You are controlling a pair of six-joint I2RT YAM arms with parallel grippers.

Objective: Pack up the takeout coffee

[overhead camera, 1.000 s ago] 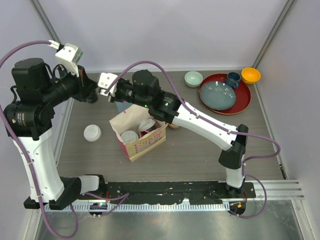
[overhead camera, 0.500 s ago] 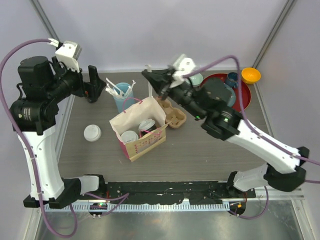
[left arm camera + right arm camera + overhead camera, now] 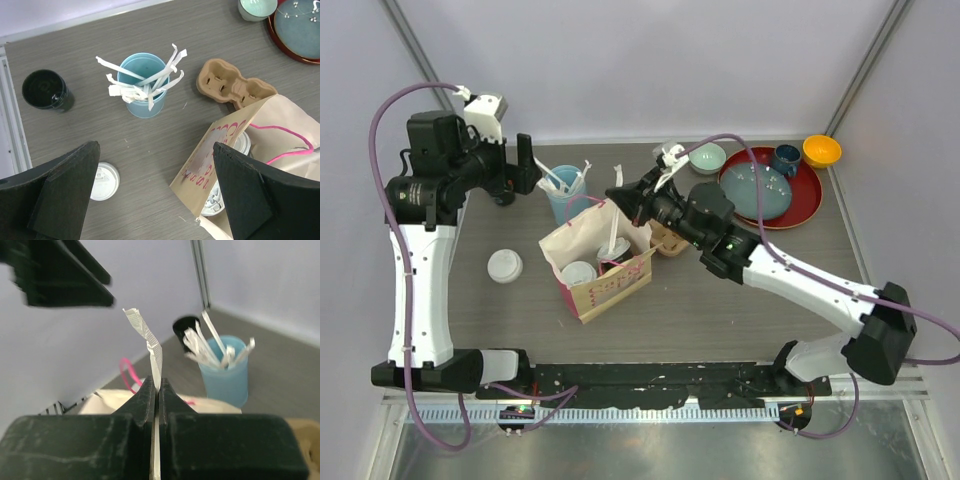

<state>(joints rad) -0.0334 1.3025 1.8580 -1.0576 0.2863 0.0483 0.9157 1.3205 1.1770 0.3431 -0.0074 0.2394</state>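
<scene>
1. The right pincer is pressed together on a thin white wrapped strip; the strip juts out past the fingertips, and its free end is crinkled and bent.
2. In the top view that pincer hangs over the far rim of the paper bag; the bag stands open on the bench and has pink lettering on its near face.
3. The takeout coffee sits inside the bag; the nearer lidded cup is toward the bag's left, and the farther lidded cup is just beside it; both are upright with white lids on.
4. The left pincer stands wide apart and grips nothing; it is raised over the far-left part of the bench, above the light-blue cup of white utensils.
5. Left of the light-blue cup stands an open-topped black cup; a loose white lid lies flat on the bench nearer the arms, apart from it.
6. A cardboard cup carrier lies just beyond the bag's far side.
7. At the far right is a red tray carrying a grey-blue plate and a dark-blue mug; a pale green bowl sits just left of the tray, and an orange bowl sits by the tray's far-right rim.
</scene>
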